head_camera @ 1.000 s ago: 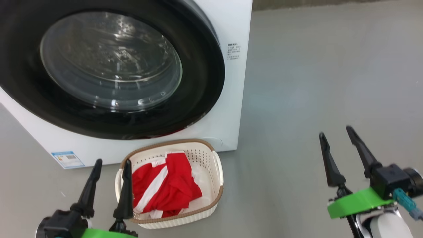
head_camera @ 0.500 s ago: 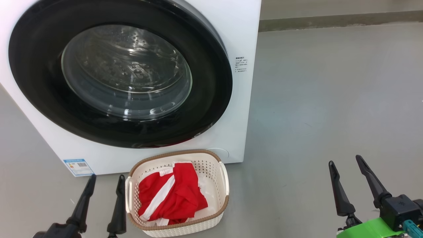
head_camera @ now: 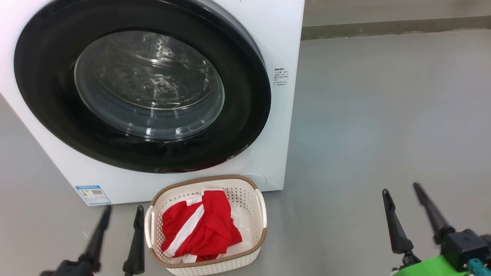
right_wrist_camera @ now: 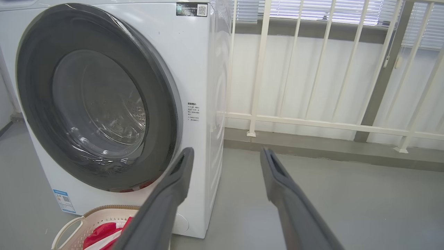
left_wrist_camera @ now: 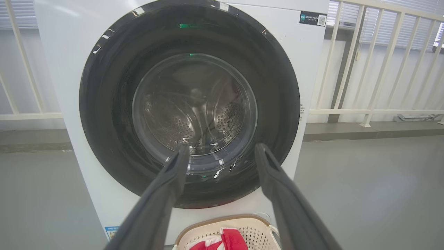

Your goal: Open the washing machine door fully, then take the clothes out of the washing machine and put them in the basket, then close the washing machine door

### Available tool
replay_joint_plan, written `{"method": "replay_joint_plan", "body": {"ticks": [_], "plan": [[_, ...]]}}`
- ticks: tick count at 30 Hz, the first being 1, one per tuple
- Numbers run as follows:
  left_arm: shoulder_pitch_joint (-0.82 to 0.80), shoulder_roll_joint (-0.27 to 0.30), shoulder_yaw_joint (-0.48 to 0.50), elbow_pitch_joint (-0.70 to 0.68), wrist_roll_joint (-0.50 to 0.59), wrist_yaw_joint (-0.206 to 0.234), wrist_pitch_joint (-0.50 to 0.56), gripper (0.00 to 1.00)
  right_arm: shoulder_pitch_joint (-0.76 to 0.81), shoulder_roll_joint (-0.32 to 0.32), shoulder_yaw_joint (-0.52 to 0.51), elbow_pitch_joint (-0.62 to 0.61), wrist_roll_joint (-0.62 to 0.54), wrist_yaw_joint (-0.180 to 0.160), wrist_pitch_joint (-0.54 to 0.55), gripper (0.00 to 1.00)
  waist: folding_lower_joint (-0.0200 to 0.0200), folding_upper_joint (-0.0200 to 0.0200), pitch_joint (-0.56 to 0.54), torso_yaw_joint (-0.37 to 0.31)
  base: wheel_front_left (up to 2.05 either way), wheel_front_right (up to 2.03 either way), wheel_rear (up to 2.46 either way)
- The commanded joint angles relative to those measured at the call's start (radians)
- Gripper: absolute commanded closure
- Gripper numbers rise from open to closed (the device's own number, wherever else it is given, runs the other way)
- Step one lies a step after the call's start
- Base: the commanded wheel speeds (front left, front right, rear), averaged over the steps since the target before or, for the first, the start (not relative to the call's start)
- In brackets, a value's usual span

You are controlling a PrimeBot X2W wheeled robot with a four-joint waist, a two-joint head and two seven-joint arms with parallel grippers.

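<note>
Head cam tilted up since prev; left tool (head_camera: 123, 210), right tool (head_camera: 401, 189) both released; clothes (head_camera: 207, 226) in basket (head_camera: 262, 214) below washing machine door (head_camera: 245, 115), looks shut: closing step prob done, next verify latch

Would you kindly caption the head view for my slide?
Shut washing machine door, clothes in the basket, left end effector and right end effector both open.

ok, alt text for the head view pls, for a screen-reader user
A white front-loading washing machine stands with its round black-rimmed glass door shut; before it on the grey floor sits a cream perforated plastic basket holding red-and-white striped clothes. The left gripper and right gripper hang open and empty at the bottom edge.
</note>
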Motion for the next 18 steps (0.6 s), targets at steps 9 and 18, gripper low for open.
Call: {"method": "replay_joint_plan", "body": {"ticks": [9,18], "plan": [[0.016,-0.015,-0.001,0.071,-0.045,-0.001,0.017,1.00,0.019,0.014,0.003,0.070,0.049,0.000,0.014,1.00,0.0007,0.0000,0.001,0.000,0.00,0.00,0.00],[0.007,-0.014,0.003,0.077,-0.150,-0.002,0.042,1.00,0.003,0.011,0.003,0.079,0.160,0.000,0.039,1.00,0.0001,0.0000,0.004,0.000,0.00,0.00,0.00]]}}
